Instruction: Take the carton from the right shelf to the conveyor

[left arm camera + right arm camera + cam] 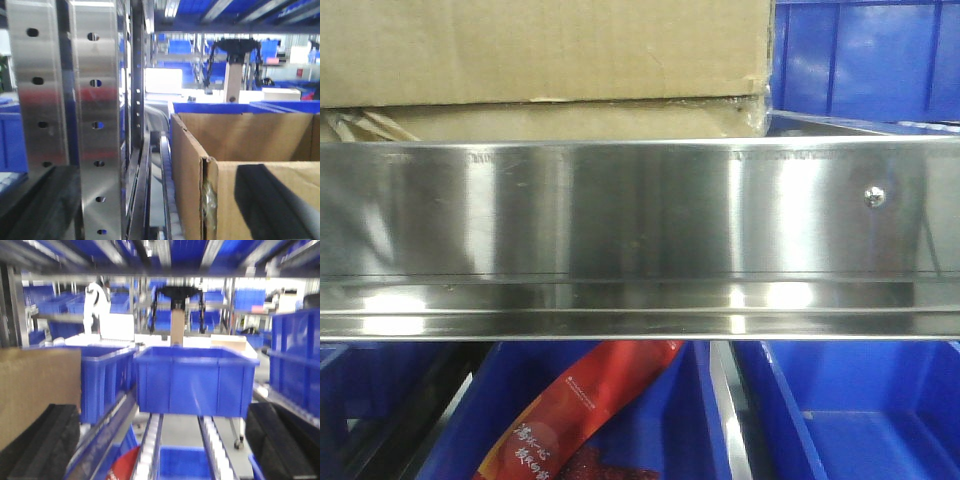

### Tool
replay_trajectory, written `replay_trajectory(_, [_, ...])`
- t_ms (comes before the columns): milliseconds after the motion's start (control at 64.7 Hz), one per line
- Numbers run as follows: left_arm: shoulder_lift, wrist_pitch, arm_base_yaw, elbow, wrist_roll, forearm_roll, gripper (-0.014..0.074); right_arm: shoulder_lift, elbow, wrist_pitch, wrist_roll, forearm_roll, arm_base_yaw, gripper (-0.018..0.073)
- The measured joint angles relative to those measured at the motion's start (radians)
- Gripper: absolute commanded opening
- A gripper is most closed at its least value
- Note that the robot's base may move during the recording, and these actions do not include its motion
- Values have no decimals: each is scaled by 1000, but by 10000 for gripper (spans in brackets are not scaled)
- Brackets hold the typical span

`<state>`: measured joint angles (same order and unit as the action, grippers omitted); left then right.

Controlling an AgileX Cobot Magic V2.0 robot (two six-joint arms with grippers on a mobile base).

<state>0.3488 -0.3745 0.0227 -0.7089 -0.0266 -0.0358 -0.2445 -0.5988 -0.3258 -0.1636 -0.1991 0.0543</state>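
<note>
Warehouse pick: the brown carton (540, 50) rests on the steel shelf (640, 210), just behind its front rail and beside blue bins (865, 55). The left gripper (150, 205) holds its jaws apart at the carton's corner. The right gripper (160, 445), jaws likewise apart, faces more bins.

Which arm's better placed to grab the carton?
Left, likely: the carton is close, corner between the open left gripper pads. The right gripper faces a blue bin; carton only at its edge.
</note>
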Motion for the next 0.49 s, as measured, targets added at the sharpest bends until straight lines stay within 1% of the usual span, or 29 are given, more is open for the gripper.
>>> replay_trajectory(62, [32, -26, -28, -35, 0, 0, 561, -23, -6, 14, 0, -15, 0, 568])
replay_trajectory(124, [65, -59, -66, -81, 0, 0, 561, -46, -41, -7, 0, -39, 0, 568])
replay_trajectory(232, [149, -151, -143, -182, 13, 0, 556, -125, -161, -123, 0, -95, 16, 568])
replay_trajectory(340, [260, -246, -212, -296, 17, 0, 549, -221, -286, -201, 0, -128, 72, 568])
replay_trajectory(386, [305, -286, -236, -337, 20, 0, 548, -274, -347, -228, 0, -135, 110, 568])
replay_trajectory(495, [420, -356, -270, -440, 27, 0, 548, -408, -488, -285, 0, -137, 184, 568])
